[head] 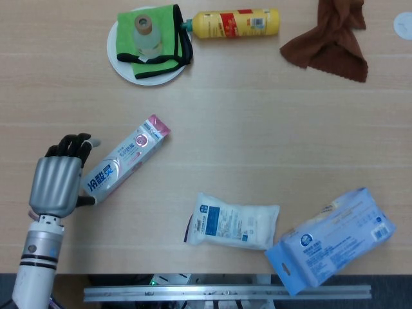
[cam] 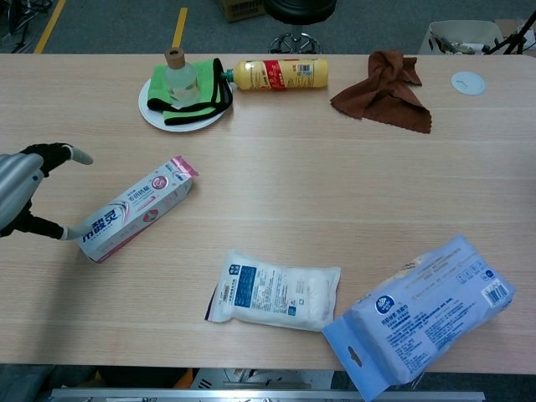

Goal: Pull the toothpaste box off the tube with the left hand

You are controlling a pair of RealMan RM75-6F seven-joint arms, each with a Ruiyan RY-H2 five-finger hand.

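Nearest the camera, at the table's (head: 257, 154) front edge: a blue wipes pack (cam: 423, 314) lying tilted, its corner touching a white pouch (cam: 276, 291) with a blue label. Further left, the toothpaste box (head: 127, 159) flat on the wood, set diagonally, pink end pointing up and right, tube not visible. Just beside its lower end, the left hand (head: 58, 180), fingers spread wide, holding nothing; thumb tip at or nearly touching the box's near end in the chest view, contact hard to confirm. Right hand out of both views. At the far side, a white plate (head: 122, 64) carrying a folded green cloth (head: 164, 29) with black trim and, on top, a clear bottle (cam: 177, 77) with a cork-coloured stopper. Just right of the plate, a yellow bottle (head: 238, 23) lying on its side, green cap toward the plate. Further right, a crumpled brown cloth (cam: 381, 92)
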